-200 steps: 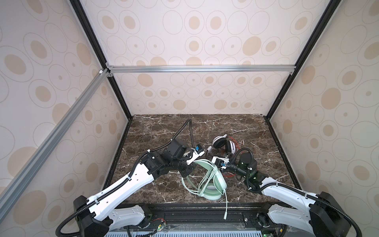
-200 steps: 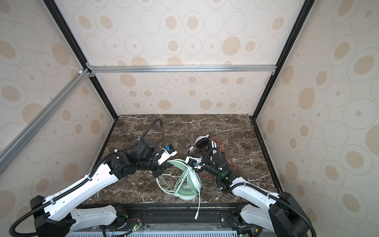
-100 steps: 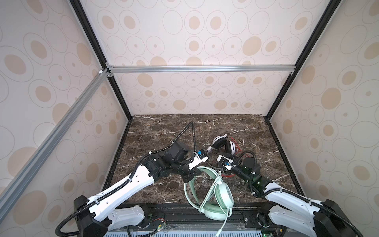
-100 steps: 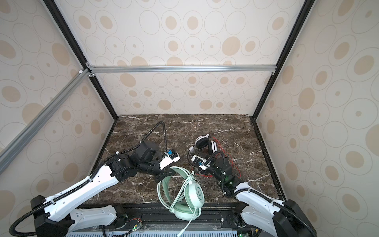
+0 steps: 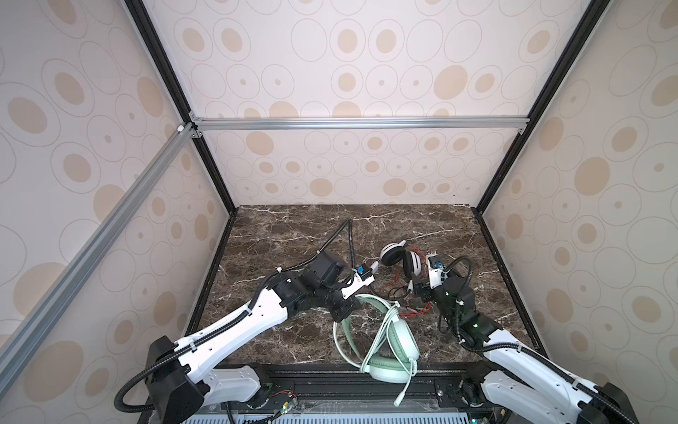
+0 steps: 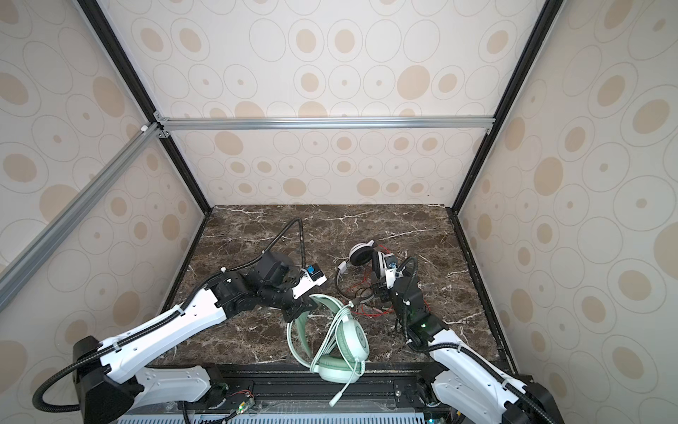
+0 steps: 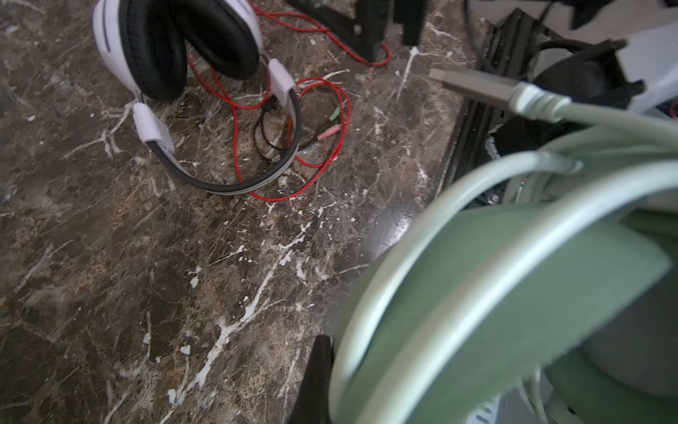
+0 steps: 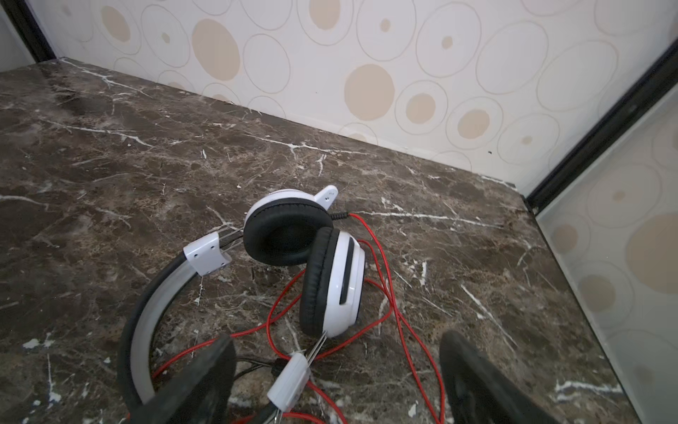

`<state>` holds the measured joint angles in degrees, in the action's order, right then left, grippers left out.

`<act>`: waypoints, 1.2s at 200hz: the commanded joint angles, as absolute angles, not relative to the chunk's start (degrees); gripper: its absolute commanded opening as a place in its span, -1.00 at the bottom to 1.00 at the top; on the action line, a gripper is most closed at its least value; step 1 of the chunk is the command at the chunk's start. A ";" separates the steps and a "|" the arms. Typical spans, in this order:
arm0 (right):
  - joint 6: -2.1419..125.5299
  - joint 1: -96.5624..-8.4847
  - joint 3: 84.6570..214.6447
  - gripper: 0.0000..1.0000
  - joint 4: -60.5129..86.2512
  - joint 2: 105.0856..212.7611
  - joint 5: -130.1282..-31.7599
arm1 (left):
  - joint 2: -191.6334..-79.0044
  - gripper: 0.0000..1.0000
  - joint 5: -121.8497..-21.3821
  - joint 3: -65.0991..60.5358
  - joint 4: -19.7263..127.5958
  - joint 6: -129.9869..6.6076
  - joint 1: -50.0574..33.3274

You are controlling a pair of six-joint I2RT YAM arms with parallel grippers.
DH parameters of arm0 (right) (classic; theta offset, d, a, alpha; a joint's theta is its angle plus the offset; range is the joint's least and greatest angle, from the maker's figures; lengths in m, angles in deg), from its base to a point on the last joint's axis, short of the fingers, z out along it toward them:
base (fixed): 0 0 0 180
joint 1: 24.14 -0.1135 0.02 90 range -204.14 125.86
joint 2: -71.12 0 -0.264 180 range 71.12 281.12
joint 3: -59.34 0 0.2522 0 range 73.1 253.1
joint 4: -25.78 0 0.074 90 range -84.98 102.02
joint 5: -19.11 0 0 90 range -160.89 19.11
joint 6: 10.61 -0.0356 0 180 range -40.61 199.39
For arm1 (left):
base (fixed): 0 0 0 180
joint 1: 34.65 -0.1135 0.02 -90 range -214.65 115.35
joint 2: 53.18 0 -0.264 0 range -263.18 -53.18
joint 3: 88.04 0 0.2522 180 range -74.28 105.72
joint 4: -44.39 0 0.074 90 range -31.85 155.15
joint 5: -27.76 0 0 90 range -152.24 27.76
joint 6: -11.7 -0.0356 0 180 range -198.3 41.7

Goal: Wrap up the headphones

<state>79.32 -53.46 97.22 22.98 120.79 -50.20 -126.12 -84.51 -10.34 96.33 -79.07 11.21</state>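
Mint-green headphones (image 5: 401, 343) pinched at the headband (image 5: 372, 299) by low-reaching left pincer (image 5: 339, 317) (right pincer (image 8: 337, 341) spread wide).

Both arms wear glossy white shells on their long links, the left arm (image 5: 234, 330) and the right arm (image 5: 513, 358) alike, with matte black housings at the joints and black bases. A ribbed black conduit (image 5: 350, 235) runs along each, strapped down by white ties (image 5: 249, 312), and small dark holes (image 5: 206, 361) dot the shells. Just behind the left tool (image 5: 343, 314) sits a white block (image 5: 361, 281) with a blue tag (image 5: 362, 271); the right tool (image 5: 418, 290) has the same. The tool fingers (image 8: 198, 381) are black and coarse-surfaced. A green light (image 5: 474, 324) glows well behind the right tool.
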 commanded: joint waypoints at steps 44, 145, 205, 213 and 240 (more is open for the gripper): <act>59.76 -52.98 95.80 0.77 4.04 116.41 -46.68 | -137.57 -1.00 -73.10 1.45 84.55 -63.64 -5.52; 55.92 -53.20 84.70 0.65 0.29 96.99 -47.14 | -151.35 -1.00 -73.02 4.25 77.66 -42.90 -29.21; 56.17 -53.58 86.20 0.99 1.28 101.87 -51.59 | -154.07 -1.00 -72.50 0.20 72.28 -40.45 -33.77; 55.65 -53.79 86.75 0.98 0.96 103.14 -51.15 | -154.79 -1.00 -72.61 0.25 71.94 -40.63 -34.18; 55.12 -54.67 88.46 0.98 0.51 107.09 -50.59 | -157.17 -1.00 -72.43 0.21 71.43 -40.35 -35.49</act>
<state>56.67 -53.72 85.98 0.75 104.81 -51.17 -155.94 -70.78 -1.18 76.28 -42.83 -34.40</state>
